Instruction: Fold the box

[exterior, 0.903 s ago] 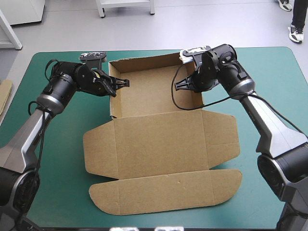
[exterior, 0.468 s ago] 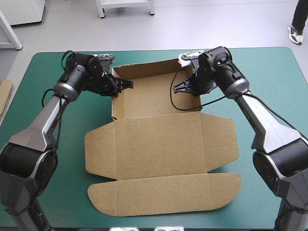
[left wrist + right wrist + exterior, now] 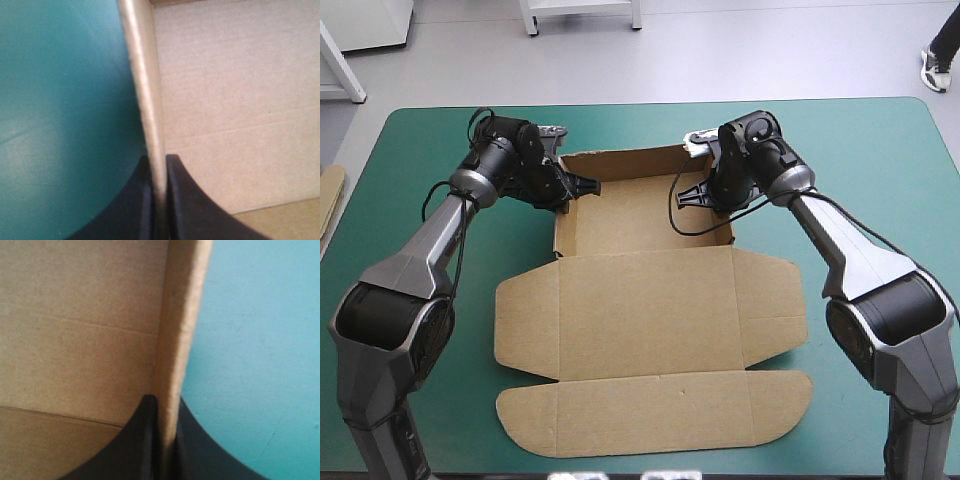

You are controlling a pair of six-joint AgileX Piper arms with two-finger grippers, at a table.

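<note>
Left gripper [image 3: 159,167] is clamped on the left side wall of the box [image 3: 650,300]. Right gripper [image 3: 165,405] is clamped on the right wall, apparently to hold both walls upright. The box lies mid-table on the teal-green cover [image 3: 880,150], lid flat. No print is legible.

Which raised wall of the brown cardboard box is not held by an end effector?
The far wall; the left end effector pinches the left wall, the right end effector the right wall.
</note>
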